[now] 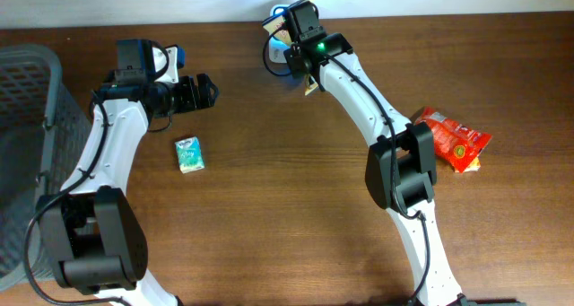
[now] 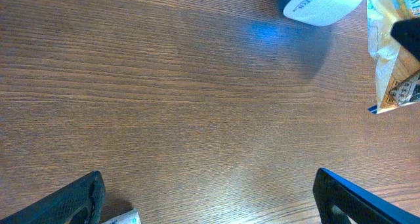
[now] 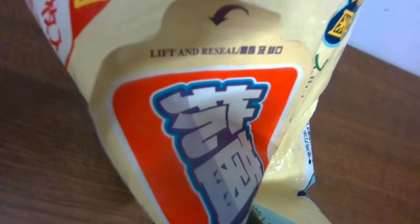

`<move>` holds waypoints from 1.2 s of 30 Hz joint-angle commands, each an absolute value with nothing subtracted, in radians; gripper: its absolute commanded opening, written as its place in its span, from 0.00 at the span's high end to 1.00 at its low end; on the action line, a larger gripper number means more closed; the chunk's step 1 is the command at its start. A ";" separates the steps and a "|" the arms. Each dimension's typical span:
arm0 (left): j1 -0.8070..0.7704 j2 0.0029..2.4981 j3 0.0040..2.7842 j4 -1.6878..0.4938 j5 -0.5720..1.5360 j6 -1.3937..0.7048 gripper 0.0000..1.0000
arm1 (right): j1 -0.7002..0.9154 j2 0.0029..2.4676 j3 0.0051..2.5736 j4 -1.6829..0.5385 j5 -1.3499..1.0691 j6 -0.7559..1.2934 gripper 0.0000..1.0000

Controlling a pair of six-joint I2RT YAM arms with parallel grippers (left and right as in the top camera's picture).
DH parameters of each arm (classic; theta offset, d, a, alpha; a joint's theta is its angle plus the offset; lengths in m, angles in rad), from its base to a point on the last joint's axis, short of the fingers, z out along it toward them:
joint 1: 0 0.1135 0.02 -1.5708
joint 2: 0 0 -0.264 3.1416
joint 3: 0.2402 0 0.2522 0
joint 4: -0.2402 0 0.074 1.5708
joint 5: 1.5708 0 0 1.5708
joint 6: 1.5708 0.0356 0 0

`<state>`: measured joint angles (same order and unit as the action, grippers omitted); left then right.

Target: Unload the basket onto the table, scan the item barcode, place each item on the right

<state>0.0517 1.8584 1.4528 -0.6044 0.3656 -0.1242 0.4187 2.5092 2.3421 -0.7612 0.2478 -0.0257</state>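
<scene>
My right gripper point(image 1: 294, 56) is at the back of the table, shut on a cream snack packet point(image 3: 197, 119) with an orange label. The packet fills the right wrist view and hides the fingers. In the left wrist view, the packet's edge point(image 2: 392, 73) shows a barcode at the far right. It hangs beside a white and blue scanner point(image 2: 321, 4), which throws a blue spot on the wood. My left gripper point(image 1: 202, 91) point(image 2: 210, 201) is open over bare table, with nothing between its fingers.
A small green packet point(image 1: 189, 153) lies on the table just below my left gripper. A red snack bag point(image 1: 457, 140) lies at the right. A grey basket point(image 1: 27, 144) stands at the left edge.
</scene>
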 commanded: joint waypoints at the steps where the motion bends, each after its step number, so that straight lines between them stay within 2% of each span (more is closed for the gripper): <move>1: 0.055 1.866 1.457 -0.603 0.369 -0.115 0.01 | 0.407 2.510 2.358 -0.743 0.286 -0.018 0.96; 17: 0.055 1.866 1.457 -0.603 0.369 -0.115 0.01 | 0.370 2.532 2.356 -0.677 0.286 -0.030 0.96; 28: 0.055 1.866 1.457 -0.603 0.369 -0.115 0.01 | 0.387 2.529 2.357 -0.678 0.308 -0.165 0.96; 33: 0.055 1.866 1.457 -0.603 0.369 -0.115 0.01 | 0.388 2.455 2.358 -0.757 0.326 -0.164 0.96; 36: 0.055 1.866 1.457 -0.603 0.369 -0.115 0.01 | 0.389 2.360 2.358 -0.877 0.326 -0.112 0.96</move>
<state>0.0517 1.8584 1.4528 -0.6044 0.3656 -0.1242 0.3805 2.5214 2.3421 -0.8021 0.2962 -0.1593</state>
